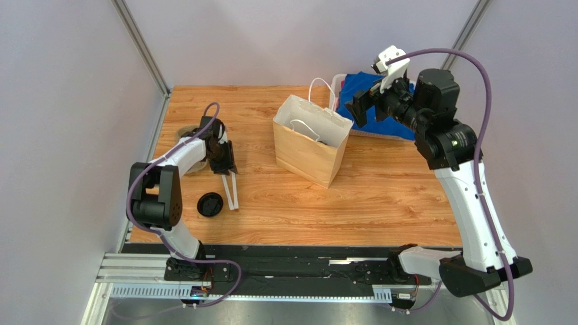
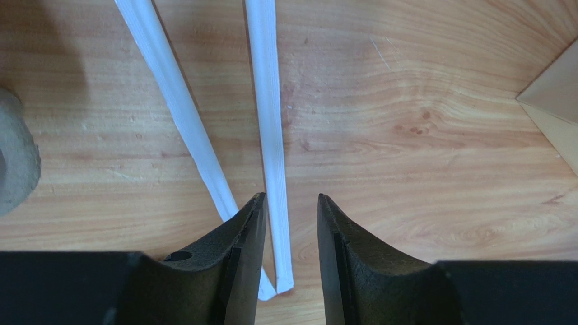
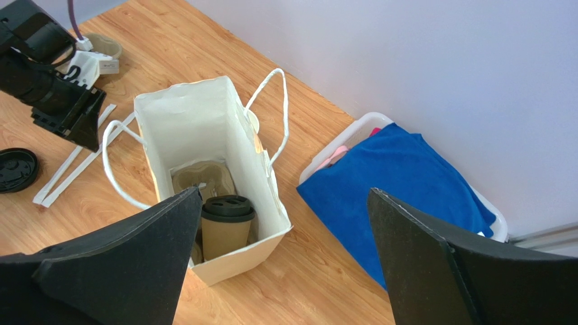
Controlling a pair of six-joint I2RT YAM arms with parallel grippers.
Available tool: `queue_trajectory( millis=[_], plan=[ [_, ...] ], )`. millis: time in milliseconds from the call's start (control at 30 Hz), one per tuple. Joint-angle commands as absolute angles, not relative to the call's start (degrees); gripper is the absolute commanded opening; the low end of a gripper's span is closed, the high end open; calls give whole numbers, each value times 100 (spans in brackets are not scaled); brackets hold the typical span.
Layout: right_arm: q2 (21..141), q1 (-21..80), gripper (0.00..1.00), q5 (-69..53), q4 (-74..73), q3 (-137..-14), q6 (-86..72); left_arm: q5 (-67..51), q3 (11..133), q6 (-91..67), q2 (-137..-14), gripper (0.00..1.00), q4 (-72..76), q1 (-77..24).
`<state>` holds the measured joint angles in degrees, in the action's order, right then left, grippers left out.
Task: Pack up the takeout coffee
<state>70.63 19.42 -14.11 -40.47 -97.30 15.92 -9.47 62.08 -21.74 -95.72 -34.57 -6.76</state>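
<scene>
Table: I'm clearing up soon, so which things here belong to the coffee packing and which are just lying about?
Job: lidded coffee cup, paper bag around it, cup tray in the bag; probably the two wrapped straws.
Lying about: loose black lid, lidless cup, basket, blue cloth.

You face a wooden table [image 1: 380, 203] with an open paper bag [image 1: 309, 152], white inside, standing upright near the middle. Left of the bag, two white wrapped straws [image 1: 233, 193] lie side by side, a loose black lid [image 1: 210, 204] just beside them. A round brown item [image 1: 182, 130], partly hidden, sits at the far left; a white basket [image 3: 315, 164] rests at the far right edge
</scene>
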Motion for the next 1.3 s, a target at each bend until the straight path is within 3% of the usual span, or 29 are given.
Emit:
queue_trajectory(
  millis=[0, 267, 400, 667, 733, 933, 1133, 1267],
  plan=[
    [6698, 1925, 100, -1117, -4315, -9510, 1398, -695, 6556, -2048, -9852, 41, -3217, -703],
    [6557, 1925, 100, -888, -4491, -9369, 1310, -97, 6706, -1872, -10387, 40, -3199, -975],
    [6583, 1925, 100, -818, -4614, -9466, 1257, -9, 6820, -1863, -10520, 34, -3234, -1098],
    [6600, 1925, 100, -844, -4737, -9668, 1099, 35, 7312, -1863, -10802, 5, -3700, -1116],
    [6627, 1925, 100, -896, -4772, -9756, 1064, -210, 7374, -1863, -10584, 0, -3665, -1116],
    [6618, 1916, 100, -1160, -4930, -10001, 1011, -1053, 7558, -1522, -9066, 0, -3227, -1160],
    [6539, 1925, 99, -1503, -5045, -10055, 1028, -2397, 8426, -134, -7894, 0, -2646, -1169],
    [6460, 1925, 99, -1591, -5141, -10081, 1028, -3436, 9262, 1017, -7822, 0, -2251, -1178]
  ],
)
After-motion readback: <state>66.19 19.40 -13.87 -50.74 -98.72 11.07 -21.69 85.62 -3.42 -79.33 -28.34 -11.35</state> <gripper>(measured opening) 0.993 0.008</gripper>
